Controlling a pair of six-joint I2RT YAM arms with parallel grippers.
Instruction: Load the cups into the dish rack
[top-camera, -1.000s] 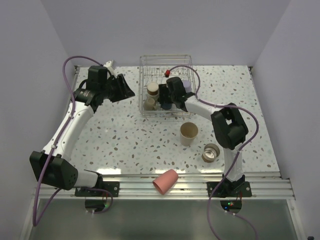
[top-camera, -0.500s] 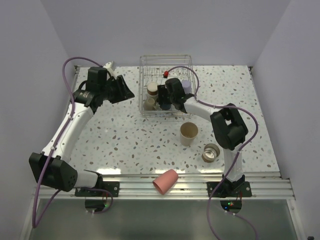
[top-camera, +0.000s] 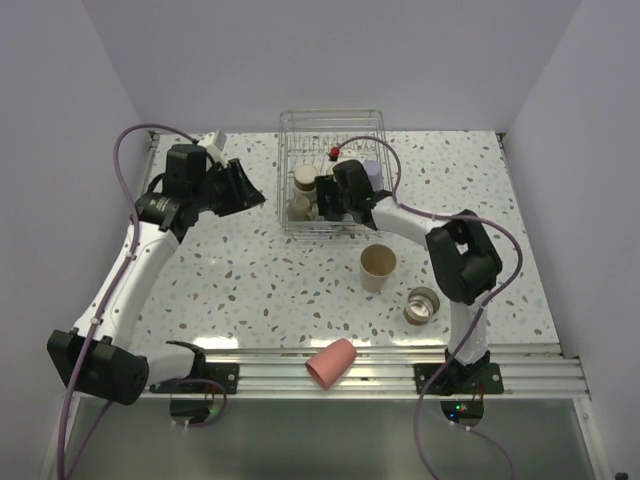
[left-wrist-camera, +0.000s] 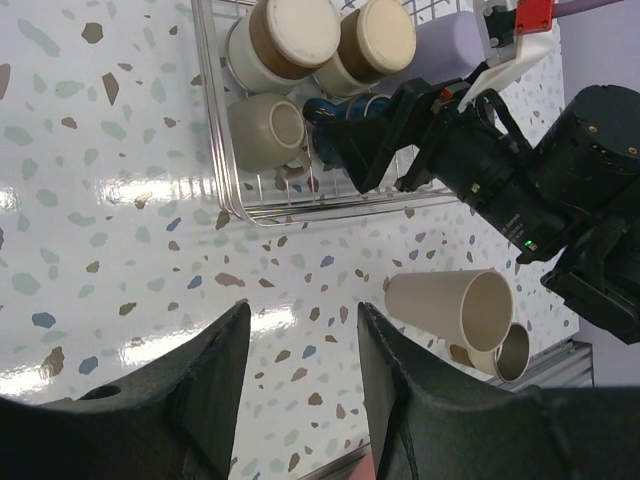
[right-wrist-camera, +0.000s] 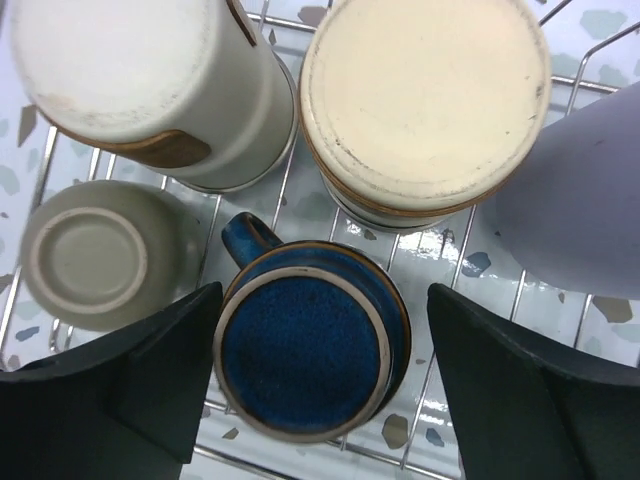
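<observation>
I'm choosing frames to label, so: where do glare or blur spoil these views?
Top external: sharp, with a bright reflection band across the table. Left wrist: glare patches on the table beside the dish rack, left fingers soft. Right wrist: blue mug crisp, right fingers blurred.

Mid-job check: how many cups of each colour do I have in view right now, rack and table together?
Cream-beige cups: 3
Dark blue mug: 1
Lavender cup: 1
Tan cup: 1
Silvery metal cup: 1
Coral-pink cup: 1
Total: 8
</observation>
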